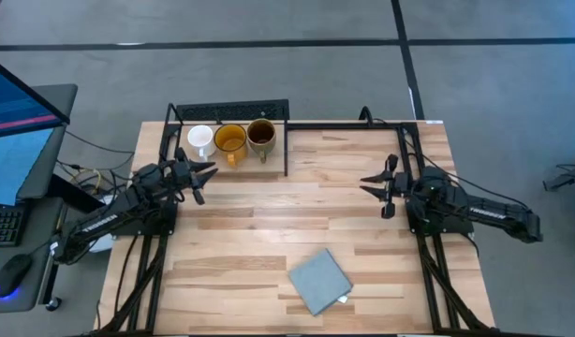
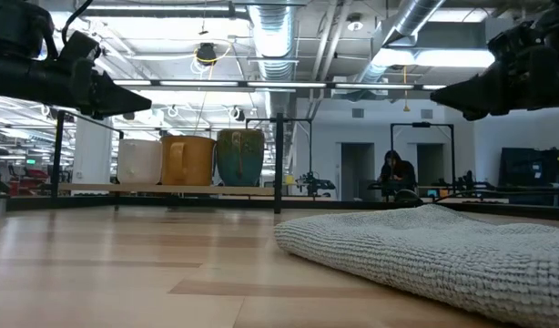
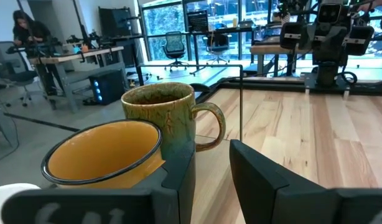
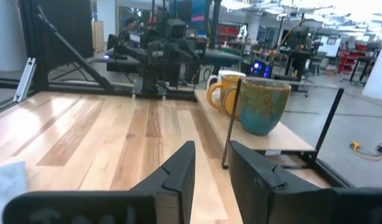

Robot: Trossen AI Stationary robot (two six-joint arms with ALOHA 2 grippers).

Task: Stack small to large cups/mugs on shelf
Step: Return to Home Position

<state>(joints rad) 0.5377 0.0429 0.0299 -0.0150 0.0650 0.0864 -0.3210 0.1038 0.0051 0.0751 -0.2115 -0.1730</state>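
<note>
Three mugs stand upright in a row on the low wooden shelf point(image 1: 269, 161) at the table's far left: a small white mug point(image 1: 201, 139), a yellow-orange mug point(image 1: 230, 140) and an olive-brown mug point(image 1: 261, 135). They also show in the low view: the white mug point(image 2: 139, 161), the yellow-orange mug point(image 2: 188, 159) and the olive-brown mug point(image 2: 240, 157). My left gripper point(image 1: 205, 183) is open and empty, just on the near side of the shelf, facing the yellow-orange mug point(image 3: 104, 152) and the olive-brown mug point(image 3: 166, 118). My right gripper point(image 1: 370, 185) is open and empty at mid-right, pointing left toward the olive-brown mug point(image 4: 262, 106).
A grey folded cloth point(image 1: 318, 279) lies near the table's near edge and fills the low view's foreground point(image 2: 443, 251). The shelf's black frame post point(image 1: 287, 150) and its perforated back rail point(image 1: 231, 112) border the mugs. Bare wood lies between the two arms.
</note>
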